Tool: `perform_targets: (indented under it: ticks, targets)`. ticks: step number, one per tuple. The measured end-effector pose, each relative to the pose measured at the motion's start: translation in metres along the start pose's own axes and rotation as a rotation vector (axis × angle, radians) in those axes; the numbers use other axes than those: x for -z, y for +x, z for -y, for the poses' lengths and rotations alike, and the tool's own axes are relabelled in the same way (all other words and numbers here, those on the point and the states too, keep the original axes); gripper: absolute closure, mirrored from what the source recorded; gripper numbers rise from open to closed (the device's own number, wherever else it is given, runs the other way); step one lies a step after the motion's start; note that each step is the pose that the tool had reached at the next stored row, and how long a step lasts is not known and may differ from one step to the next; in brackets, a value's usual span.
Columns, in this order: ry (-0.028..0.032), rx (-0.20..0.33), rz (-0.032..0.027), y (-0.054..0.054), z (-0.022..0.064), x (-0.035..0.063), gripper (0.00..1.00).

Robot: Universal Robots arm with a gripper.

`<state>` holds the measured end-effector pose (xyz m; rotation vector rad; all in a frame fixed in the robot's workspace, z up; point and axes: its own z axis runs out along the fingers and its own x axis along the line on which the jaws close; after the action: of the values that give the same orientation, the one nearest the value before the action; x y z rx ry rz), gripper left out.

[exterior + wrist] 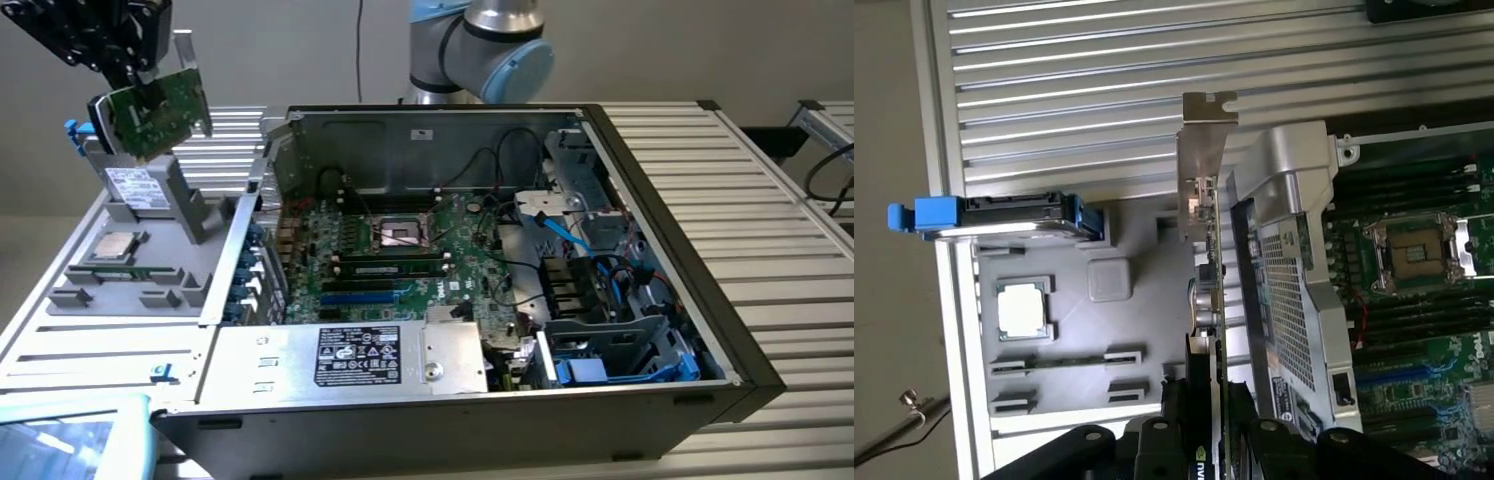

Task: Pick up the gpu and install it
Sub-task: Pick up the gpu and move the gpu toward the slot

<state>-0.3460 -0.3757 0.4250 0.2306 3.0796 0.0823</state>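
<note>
The tool is up in the air at the exterior view's left, its jaws drawn in partway and clamped on the gpu, which hangs beneath it clear of everything below. In the exterior view the card's green circuit face is turned toward the camera. Its long axis lies roughly crosswise and tilted, rising toward the exterior view's right. From the wrist view the gpu is seen edge-on as a thin line. The black fingers press its two flat faces, and its silver end bracket stretches away from them and ends in a notched tab. The card hovers above the grey parts tray, which sits on the ribbed metal tabletop just beside the open computer case, on the exterior view's left of it. In the tray under the card a grey drive with a white label and blue side rails stands on edge. Nearer the camera, a square processor chip lies flat and a memory stick stands on edge. Inside the case the green motherboard lies face up with its bare processor socket near the middle, well apart from the card. The arm rises behind the case.
</note>
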Motion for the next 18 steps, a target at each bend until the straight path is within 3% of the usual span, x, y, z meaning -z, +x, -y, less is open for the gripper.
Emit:
perform_targets:
  ticks: [8, 18]
  targets:
    - [-0.0011, 0.000, 0.0077, 0.000, -0.0052, 0.0217, 0.71]
    - [-0.0013, 0.001, 0.0086, 0.000, -0.0055, 0.0230, 0.71]
